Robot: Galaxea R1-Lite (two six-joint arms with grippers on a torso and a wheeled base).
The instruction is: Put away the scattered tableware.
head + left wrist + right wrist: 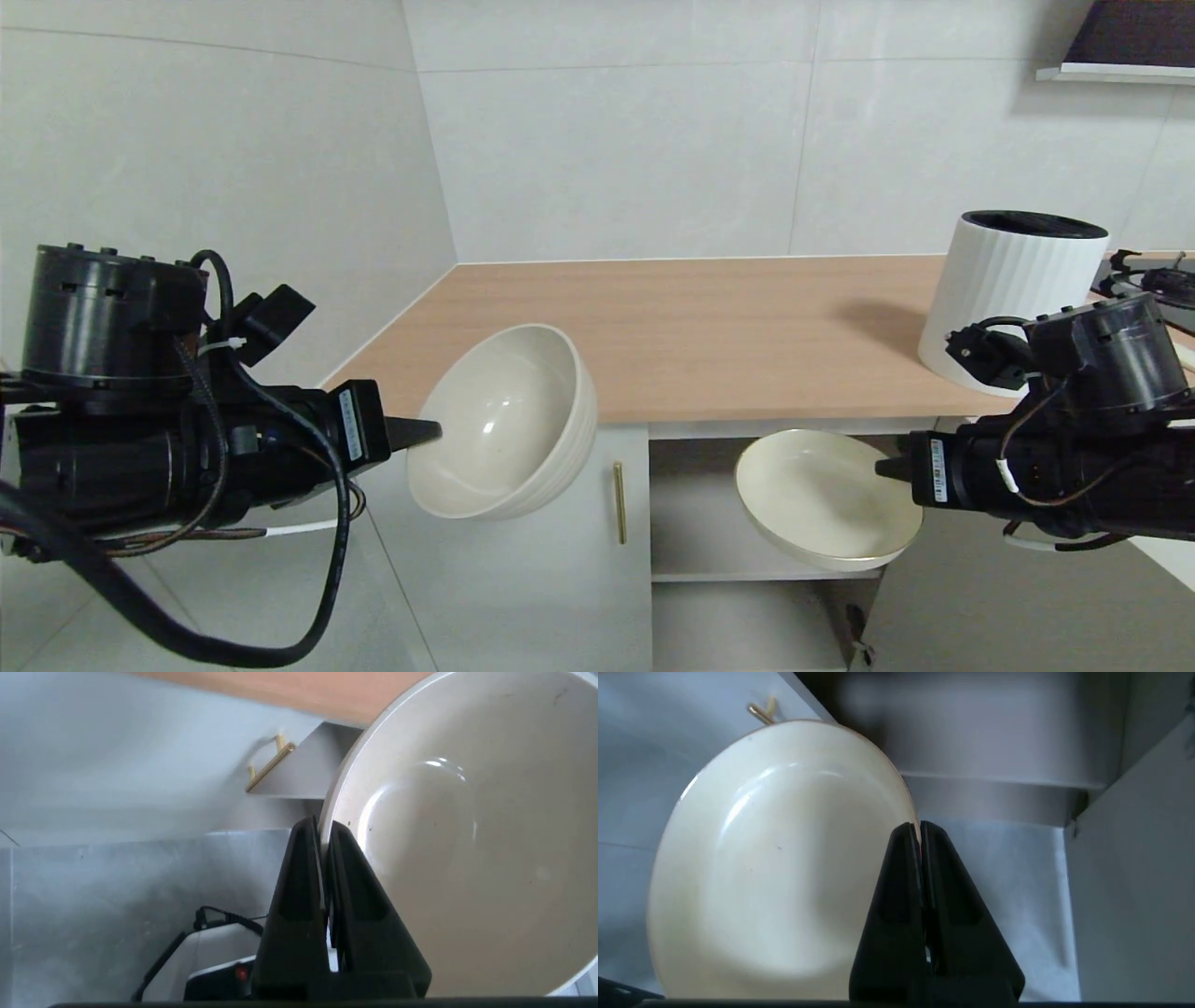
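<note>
Cream bowl (504, 425) hangs tilted before the table (728, 327) edge, my left claw (425, 432) pinched on its rim; my right claw (887, 467) pinches the plate (822, 499) near the open cabinet (695, 523). With 2 thin rim grips, I fear either could slip.

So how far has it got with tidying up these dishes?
Both dishes are already picked up. The left end effector grips the bowl by its rim, the right end effector the plate, before the open cupboard. Neither is on a shelf yet.

stove (1159, 280): cut at right edge | hood (1125, 42): cut at top | bowl (467, 840): rim cropped, left wrist view
</note>
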